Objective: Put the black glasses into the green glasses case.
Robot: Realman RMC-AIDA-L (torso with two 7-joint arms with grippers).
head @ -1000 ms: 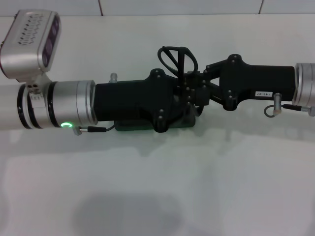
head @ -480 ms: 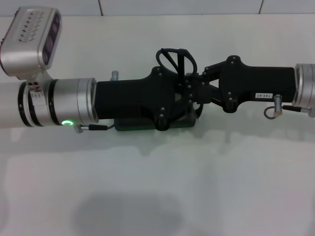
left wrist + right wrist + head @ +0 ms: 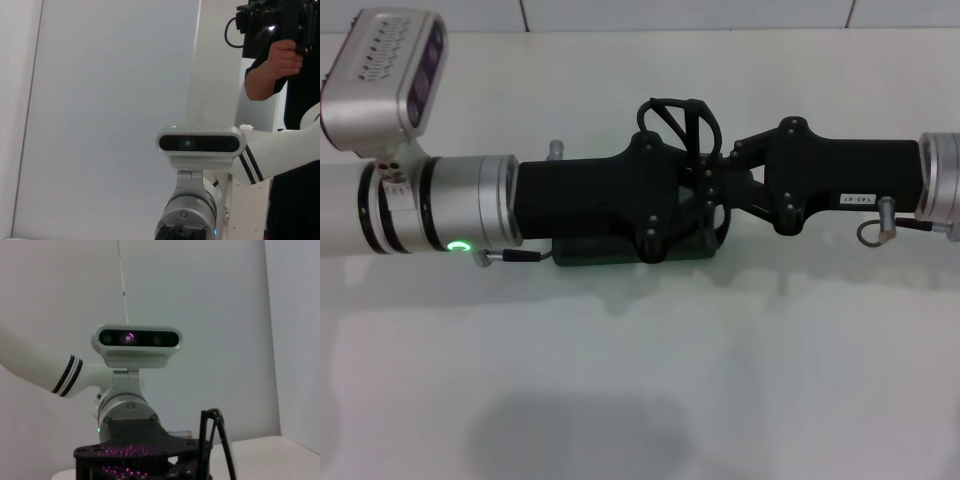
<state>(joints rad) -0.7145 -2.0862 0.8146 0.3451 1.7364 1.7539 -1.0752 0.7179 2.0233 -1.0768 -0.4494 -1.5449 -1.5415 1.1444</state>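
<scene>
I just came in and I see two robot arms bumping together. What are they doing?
The two arms meet over the middle of the white table. The black glasses stick up between the left claw and the right claw. The green case lies on the table right under them, mostly hidden by the left arm. I can't tell which claw is holding the glasses, and they aren't visibly in the case yet.

Black screw-studded left hand (image 3: 695,205), silver wrist ring, green light.
</scene>
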